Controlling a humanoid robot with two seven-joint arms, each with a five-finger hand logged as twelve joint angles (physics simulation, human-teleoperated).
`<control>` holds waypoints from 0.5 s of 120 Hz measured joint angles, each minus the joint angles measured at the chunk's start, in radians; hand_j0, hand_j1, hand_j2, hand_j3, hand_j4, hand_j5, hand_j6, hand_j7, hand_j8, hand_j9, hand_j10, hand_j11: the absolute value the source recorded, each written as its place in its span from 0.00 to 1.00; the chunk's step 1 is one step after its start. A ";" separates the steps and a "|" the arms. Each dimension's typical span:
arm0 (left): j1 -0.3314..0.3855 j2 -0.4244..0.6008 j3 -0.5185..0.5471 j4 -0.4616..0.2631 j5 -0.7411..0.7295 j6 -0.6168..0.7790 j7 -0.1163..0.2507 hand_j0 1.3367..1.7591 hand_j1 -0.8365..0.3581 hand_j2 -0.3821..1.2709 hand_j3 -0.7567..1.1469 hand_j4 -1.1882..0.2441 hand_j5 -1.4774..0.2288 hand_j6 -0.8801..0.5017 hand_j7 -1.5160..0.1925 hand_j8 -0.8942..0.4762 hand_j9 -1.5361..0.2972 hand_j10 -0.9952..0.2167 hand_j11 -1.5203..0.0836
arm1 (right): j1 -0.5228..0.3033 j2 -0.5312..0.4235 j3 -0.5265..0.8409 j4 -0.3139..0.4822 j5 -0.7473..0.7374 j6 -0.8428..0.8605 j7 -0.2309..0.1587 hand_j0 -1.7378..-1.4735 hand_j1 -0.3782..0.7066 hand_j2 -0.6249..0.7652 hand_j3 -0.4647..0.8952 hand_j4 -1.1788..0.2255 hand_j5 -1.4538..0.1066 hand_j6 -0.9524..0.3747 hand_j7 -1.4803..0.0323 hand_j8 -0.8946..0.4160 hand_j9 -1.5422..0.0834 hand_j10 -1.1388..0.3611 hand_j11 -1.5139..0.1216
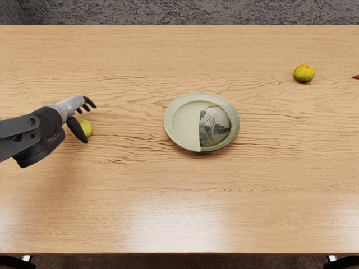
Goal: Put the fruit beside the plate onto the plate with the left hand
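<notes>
A pale green plate (182, 117) with a dark patterned patch on its right half lies near the table's middle. Well to its left a small yellow-green fruit (86, 128) rests on the wood. My left hand (81, 117) reaches in from the left edge and sits right over the fruit's left side, thumb (77, 129) hanging down in front of it and the other fingers (87, 104) stretched out above. The fingers are spread and do not close around the fruit. Part of the fruit is hidden behind the thumb.
Another yellow-green fruit (304, 73) lies at the far right of the wooden table (179, 202). A small red thing (355, 76) peeks in at the right edge. The table's far edge runs along the top.
</notes>
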 joint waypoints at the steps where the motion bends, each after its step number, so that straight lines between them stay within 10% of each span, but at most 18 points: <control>1: 0.001 0.000 0.000 0.000 0.001 0.003 0.000 0.76 0.68 0.27 0.40 0.61 0.62 0.40 0.65 0.42 0.61 0.56 0.69 | 0.000 0.000 0.000 0.000 0.000 0.000 0.000 0.30 0.04 0.45 0.34 0.83 0.92 0.71 0.97 0.67 0.94 0.75 0.91; 60: 0.021 -0.025 0.023 0.000 0.017 0.035 0.000 0.76 0.56 0.29 0.40 0.52 0.53 0.32 0.56 0.33 0.53 0.46 0.60 | 0.000 0.000 0.000 0.000 0.000 0.000 0.000 0.30 0.04 0.45 0.34 0.83 0.92 0.71 0.97 0.67 0.94 0.75 0.91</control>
